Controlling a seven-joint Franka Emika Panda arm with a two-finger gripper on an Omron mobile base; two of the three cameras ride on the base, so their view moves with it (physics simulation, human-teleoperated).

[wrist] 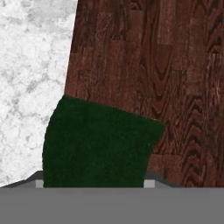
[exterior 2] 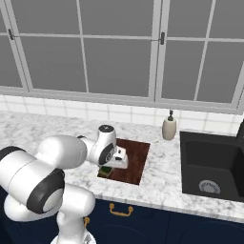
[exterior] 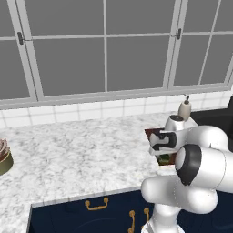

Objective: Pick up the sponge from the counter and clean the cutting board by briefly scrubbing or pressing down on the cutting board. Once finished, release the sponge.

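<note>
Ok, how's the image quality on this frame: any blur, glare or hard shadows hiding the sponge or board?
Hand view: sharp wood grain on the cutting board, and the sponge reads as a flat dark green patch with no glare. Right base view: even, soft light; the arm covers part of the board, and the gripper blocks most of the sponge. Left base view: the arm hides most of the board.

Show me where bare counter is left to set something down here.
The counter is bare between the small potted plant at its left end and the cutting board. It is crowded rightward: the sponge under the gripper, soap dispenser and sink.
</note>
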